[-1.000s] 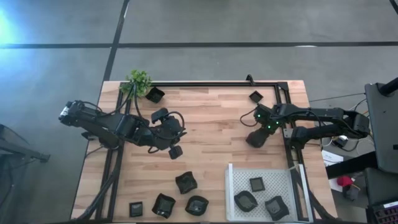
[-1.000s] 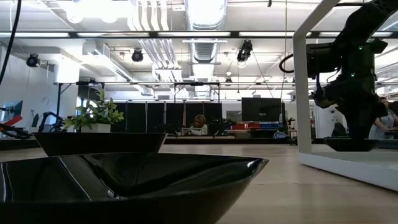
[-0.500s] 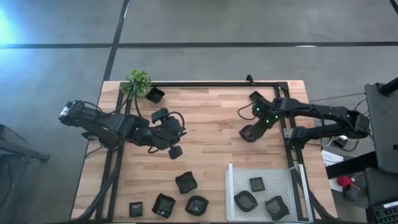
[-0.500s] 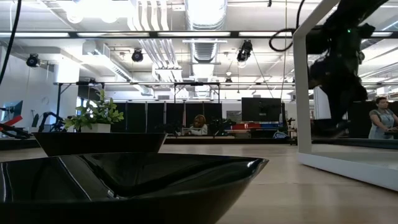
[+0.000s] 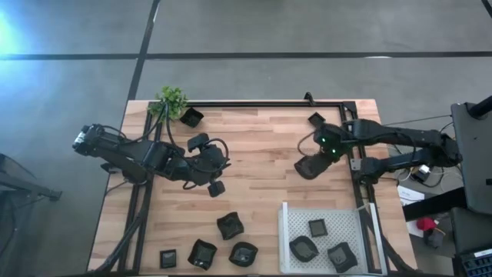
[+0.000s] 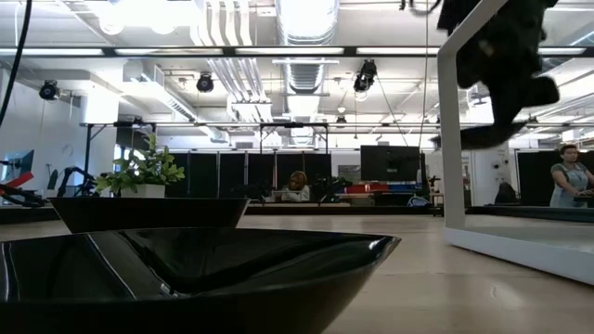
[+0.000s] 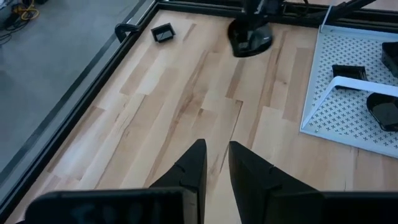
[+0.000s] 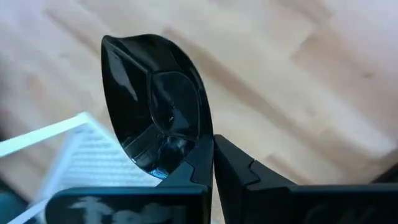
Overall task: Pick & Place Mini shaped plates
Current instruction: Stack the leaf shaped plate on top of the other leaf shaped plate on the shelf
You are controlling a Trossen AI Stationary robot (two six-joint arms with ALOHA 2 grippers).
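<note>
Black, glossy and rounded, one mini plate (image 8: 155, 106) is sitting clamped by its rim between the fingers of the right gripper (image 8: 212, 163), and these fingers are pressing together on it. In the high view the right gripper (image 5: 310, 165) is hanging over the wooden table (image 5: 261, 146) at about 3 o'clock from the table's middle, with the held plate (image 5: 306, 167) lifted off the wood. In the low view the same plate (image 6: 487, 137) is showing as a dark edge high above the table top.

The left gripper (image 5: 217, 187) is waiting at about 9 o'clock from the middle of the table. Its two fingers (image 7: 193, 165) are standing a little apart, with only a narrow gap between them, and they are gripping nothing.

The other mini shaped plates are lying in several places. Three of them (image 5: 317, 228) (image 5: 303, 247) (image 5: 342, 256) are resting in the white perforated tray (image 5: 290, 218), which is standing at about 5 o'clock on the table. Four more (image 5: 230, 225) (image 5: 203, 253) (image 5: 243, 254) (image 5: 167, 258) are lying on the bare wood at about 7 o'clock, near the front edge. One small plate (image 5: 316, 119) is lying at about 1 o'clock, near the black frame (image 5: 261, 103), and another (image 5: 191, 117) is lying at about 11 o'clock, just beside the small green plant (image 5: 171, 99).
</note>
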